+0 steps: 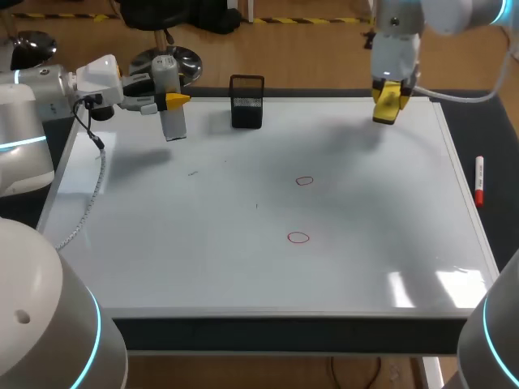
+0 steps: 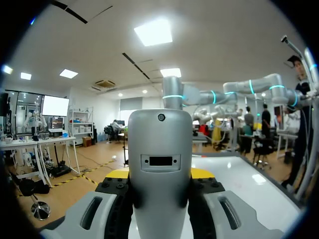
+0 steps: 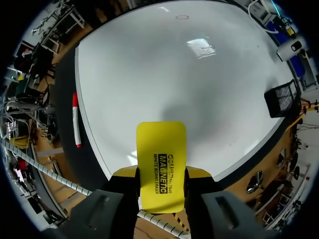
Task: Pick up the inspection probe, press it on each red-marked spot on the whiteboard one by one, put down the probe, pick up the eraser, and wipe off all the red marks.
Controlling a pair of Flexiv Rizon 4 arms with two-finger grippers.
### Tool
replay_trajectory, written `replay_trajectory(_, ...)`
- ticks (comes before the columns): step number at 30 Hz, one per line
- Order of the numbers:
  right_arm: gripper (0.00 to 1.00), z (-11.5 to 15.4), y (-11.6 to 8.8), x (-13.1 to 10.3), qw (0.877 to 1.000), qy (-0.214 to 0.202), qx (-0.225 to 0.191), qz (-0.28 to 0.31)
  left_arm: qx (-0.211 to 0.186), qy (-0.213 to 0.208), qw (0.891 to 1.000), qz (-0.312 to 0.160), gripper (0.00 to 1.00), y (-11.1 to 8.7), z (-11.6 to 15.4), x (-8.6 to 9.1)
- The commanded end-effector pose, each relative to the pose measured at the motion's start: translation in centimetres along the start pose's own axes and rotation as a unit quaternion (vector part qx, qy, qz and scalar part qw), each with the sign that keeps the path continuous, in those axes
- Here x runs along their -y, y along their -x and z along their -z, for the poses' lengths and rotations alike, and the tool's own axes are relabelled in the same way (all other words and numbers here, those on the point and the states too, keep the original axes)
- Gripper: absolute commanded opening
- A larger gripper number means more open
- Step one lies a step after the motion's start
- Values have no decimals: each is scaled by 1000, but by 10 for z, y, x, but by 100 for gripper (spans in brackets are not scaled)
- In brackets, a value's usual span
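The probe point(image 1: 173, 121) was held clamped in the left gripper point(image 1: 174, 100) over the worktop's far left corner, and the eraser point(image 1: 386, 109) in the right gripper point(image 1: 388, 104) over the far right corner. Were wiping begun early, the red marks point(image 1: 304, 181) could be erased unprobed. Only the head view showed both marks; the left wrist view was filled by the probe

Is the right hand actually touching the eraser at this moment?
Touching. The right wrist view shows the yellow eraser pinched between the two yellow tips of the right hand, with no gap on either side.
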State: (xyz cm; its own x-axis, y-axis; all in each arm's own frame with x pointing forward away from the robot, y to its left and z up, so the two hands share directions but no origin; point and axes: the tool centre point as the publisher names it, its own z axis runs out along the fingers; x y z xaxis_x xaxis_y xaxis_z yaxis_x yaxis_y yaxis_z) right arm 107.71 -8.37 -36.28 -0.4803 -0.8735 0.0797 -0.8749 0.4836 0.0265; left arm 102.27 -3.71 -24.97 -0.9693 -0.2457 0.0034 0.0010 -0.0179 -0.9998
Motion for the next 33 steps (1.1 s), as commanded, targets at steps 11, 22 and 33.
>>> replay_trajectory(11, 0, 4, -18, 3, 1000, 0, 11, -10, -1, 0, 1000, 0, 0, 1, 0, 1)
replay_trajectory(22, 0, 4, -18, 3, 1000, 0, 11, -10, -1, 0, 1000, 0, 0, 1, 0, 1)
replay_trajectory(33, 0, 4, -18, 3, 1000, 0, 11, -10, -1, 0, 1000, 0, 0, 1, 0, 1)
